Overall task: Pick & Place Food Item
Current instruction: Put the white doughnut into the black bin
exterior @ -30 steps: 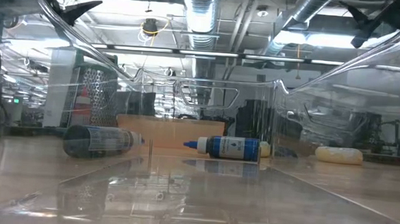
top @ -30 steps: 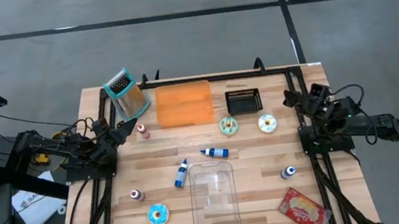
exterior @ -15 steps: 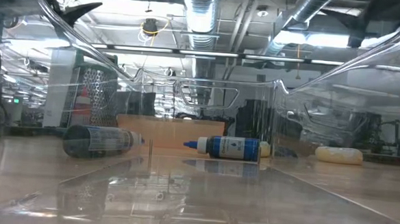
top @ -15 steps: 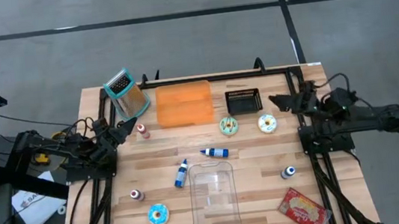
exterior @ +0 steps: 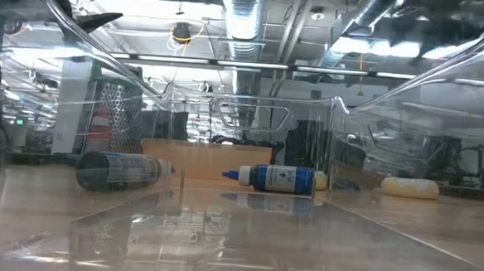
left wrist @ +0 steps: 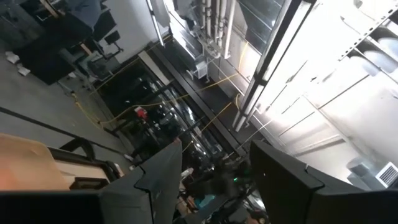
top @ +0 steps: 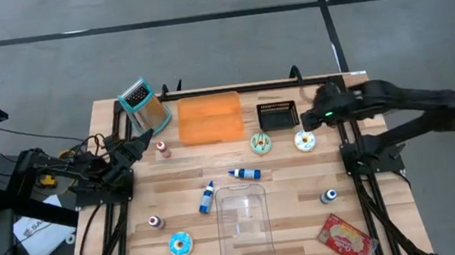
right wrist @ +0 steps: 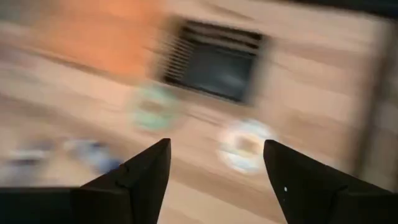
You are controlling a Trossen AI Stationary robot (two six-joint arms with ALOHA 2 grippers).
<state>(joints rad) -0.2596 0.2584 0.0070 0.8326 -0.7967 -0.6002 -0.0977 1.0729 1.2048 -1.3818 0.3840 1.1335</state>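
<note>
Above the table's far right corner the right gripper (top: 319,115) hangs with fingers spread and empty, seemingly lining up on the white-iced ring doughnut (top: 305,141) lying just beside the black slotted tray (top: 278,116).

We look past the left gripper (left wrist: 214,186) — its two dark fingers (left wrist: 158,183) rise from the lower edge, spread apart with nothing between them. The view tilts upward into the room: bright ceiling light panels (left wrist: 323,68) fill the upper right, and pale pipes (left wrist: 211,31) run along the ceiling. Yellow cables (left wrist: 161,106) hang across a dark stretch of the room. At the upper left stands an office chair (left wrist: 112,40) on grey floor. A strip of the wooden desk (left wrist: 28,162) — with a dark frame bar (left wrist: 74,149) — shows at the lower left.
</note>
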